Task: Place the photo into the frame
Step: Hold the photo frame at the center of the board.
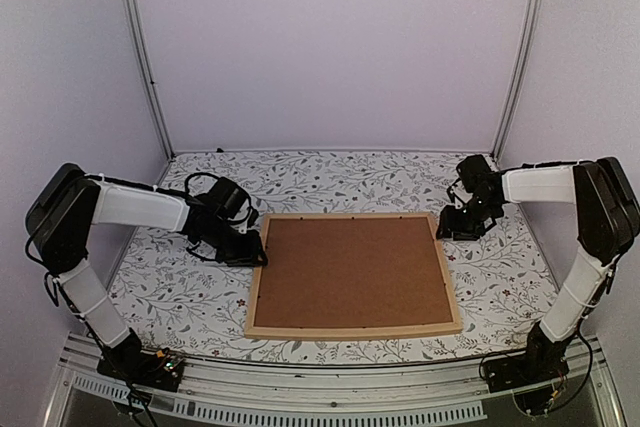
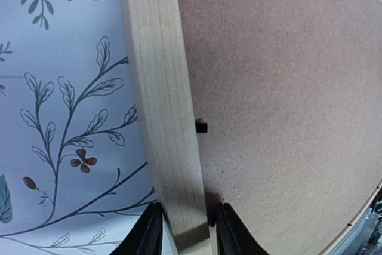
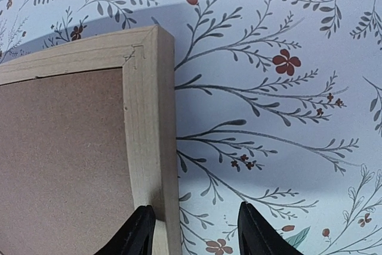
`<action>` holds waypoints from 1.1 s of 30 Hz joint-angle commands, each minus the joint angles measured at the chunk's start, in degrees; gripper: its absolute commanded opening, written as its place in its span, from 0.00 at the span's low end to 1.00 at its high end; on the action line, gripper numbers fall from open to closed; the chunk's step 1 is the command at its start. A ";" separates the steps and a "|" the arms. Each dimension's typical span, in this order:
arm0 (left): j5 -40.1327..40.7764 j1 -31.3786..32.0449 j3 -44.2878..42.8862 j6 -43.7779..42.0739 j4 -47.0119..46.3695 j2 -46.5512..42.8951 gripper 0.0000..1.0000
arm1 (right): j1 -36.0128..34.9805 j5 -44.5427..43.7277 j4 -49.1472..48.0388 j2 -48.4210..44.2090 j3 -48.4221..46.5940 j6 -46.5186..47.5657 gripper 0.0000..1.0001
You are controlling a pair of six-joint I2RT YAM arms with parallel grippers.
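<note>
The frame (image 1: 350, 330), of light wood, lies flat in the middle of the table with a brown backing board (image 1: 348, 272) filling it. The photo is hidden. My left gripper (image 1: 252, 252) sits at the frame's left rail (image 2: 158, 100), and in the left wrist view my left gripper (image 2: 188, 231) has that rail between its fingers, which are part open. My right gripper (image 1: 452, 232) is at the far right corner. In the right wrist view my right gripper (image 3: 196, 231) stands open, one finger over the frame's right rail (image 3: 146, 117) and the other over the tablecloth.
A floral tablecloth (image 1: 170, 287) covers the table round the frame. Pale walls and two metal posts (image 1: 140, 47) close in the back and sides. A small black clip (image 2: 202, 127) sits at the inner edge of the left rail.
</note>
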State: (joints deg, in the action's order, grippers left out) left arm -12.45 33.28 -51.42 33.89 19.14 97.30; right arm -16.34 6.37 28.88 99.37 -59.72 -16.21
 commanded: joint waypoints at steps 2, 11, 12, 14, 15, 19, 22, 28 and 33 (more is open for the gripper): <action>-1.55 1.18 0.00 -0.54 0.64 0.43 0.34 | 0.69 -0.13 -0.23 -1.49 -0.97 0.73 0.50; -1.68 1.20 0.09 -0.68 0.70 0.79 0.34 | 0.63 -0.55 0.86 -0.47 -1.21 1.15 0.50; -1.63 1.20 0.09 -0.68 0.65 0.72 0.34 | 0.60 -0.49 0.97 -0.42 -1.19 1.24 0.50; -1.67 1.18 0.08 -0.67 0.68 0.79 0.34 | 0.49 -0.48 1.31 -0.41 -1.27 1.26 0.49; -1.67 1.23 0.09 -0.67 0.65 0.79 0.34 | 0.37 -0.60 1.51 -0.41 -1.27 1.27 0.49; -1.88 1.18 0.07 -0.69 0.51 0.92 0.34 | -0.57 -1.77 2.20 -0.67 -1.39 1.11 0.49; -1.97 1.18 0.07 -0.67 0.51 0.97 0.34 | -1.22 -2.02 2.46 -0.21 -1.84 0.84 0.49; -1.90 1.34 0.35 -0.63 0.53 0.57 0.34 | -2.88 -3.56 3.49 1.05 -2.84 0.34 0.49; -1.91 1.52 0.48 -0.51 0.22 0.53 0.34 | -3.76 -4.42 4.12 1.30 -2.94 -0.17 0.49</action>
State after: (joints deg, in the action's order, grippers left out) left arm -12.45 33.34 -51.42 33.87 19.14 97.30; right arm -19.29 3.88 31.68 99.70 -61.36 -15.62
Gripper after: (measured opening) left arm 0.339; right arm 0.490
